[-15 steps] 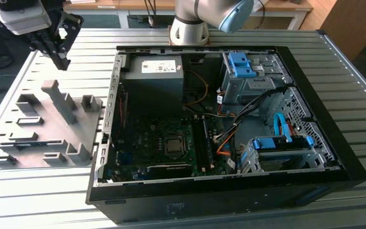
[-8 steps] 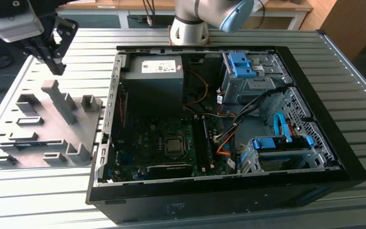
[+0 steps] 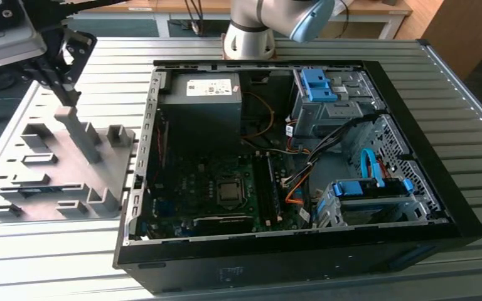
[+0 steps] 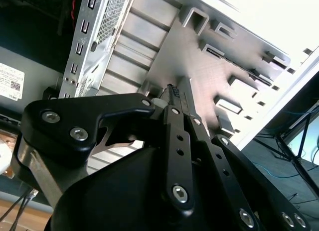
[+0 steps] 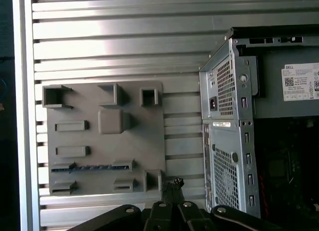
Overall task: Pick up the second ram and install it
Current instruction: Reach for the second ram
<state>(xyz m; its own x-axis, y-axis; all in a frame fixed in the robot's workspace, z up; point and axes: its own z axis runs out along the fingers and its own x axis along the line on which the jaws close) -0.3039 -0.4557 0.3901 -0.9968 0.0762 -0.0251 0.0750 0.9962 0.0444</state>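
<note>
hovering over the gray holder tray [image 5: 134, 141], clear of it, holding the claw [image 3: 71, 100] pinched narrow with nothing between the fingertips [image 5: 176, 183]. not touching the memory stick [image 5: 92, 167], lying in a slot along the tray's edge farthest from the arm's base, toward the corner away from the open computer case [image 3: 308, 266] on the slatted table [image 3: 32, 263].

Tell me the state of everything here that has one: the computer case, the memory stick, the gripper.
Black desktop computer case: lying on its side, side panel off, insides exposed.
Dark green-black memory stick: resting in the slots of the gray holder tray, not gripped.
Gripper: shut, above the tray, apart from the stick.
</note>
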